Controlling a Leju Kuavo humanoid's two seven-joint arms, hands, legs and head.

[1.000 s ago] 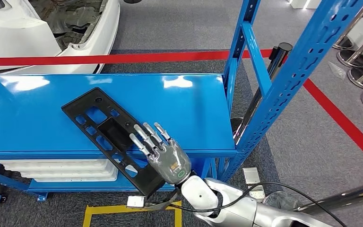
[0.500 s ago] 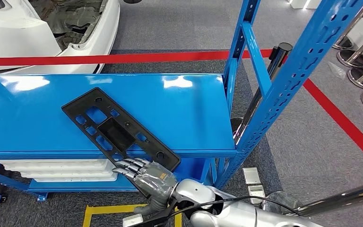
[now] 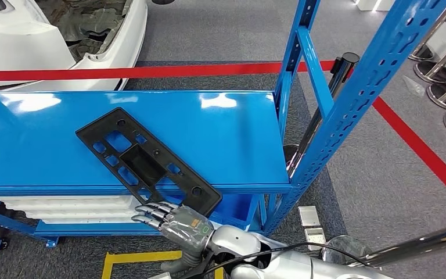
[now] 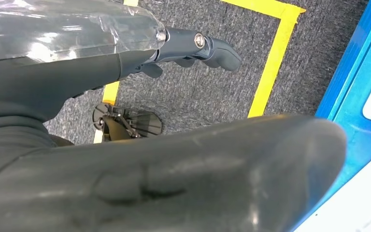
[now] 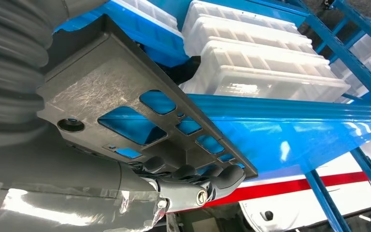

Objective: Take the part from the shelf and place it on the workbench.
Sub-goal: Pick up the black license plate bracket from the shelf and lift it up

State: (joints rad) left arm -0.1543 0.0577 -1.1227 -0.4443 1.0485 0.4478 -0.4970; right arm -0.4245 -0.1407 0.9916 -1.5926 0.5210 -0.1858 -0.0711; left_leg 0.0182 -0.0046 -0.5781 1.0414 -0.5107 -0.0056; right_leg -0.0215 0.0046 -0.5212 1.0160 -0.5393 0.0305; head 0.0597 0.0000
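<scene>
Black plastic is what you are after: the part (image 3: 145,160), a long flat panel pierced with rectangular cut-outs, lies slantwise on the blue shelf (image 3: 232,133), with its near end jutting out past the shelf's front edge. Your right hand (image 3: 171,219) sits just outside that front edge, over the overhanging end of the part, with its fingers stretched out side by side. From the right wrist view you can see the part (image 5: 140,116) from above, with the fingers over its top face near one long edge; you cannot tell from these views whether the thumb presses on the underside, so whether the hand truly grips the part is unclear. Below the shelf, on a lower level, white ribbed trays (image 5: 265,67) are stacked. Your left hand (image 4: 193,46) hangs over grey carpet, away from the shelf, fingers loosely bent and holding nothing, with yellow floor tape (image 4: 275,58) beyond it. Beyond the shelf, red tape (image 3: 151,72) crosses the floor and a white car body panel (image 3: 46,40) stands behind it. No writing or brand mark can be read on the part or the shelf.
</scene>
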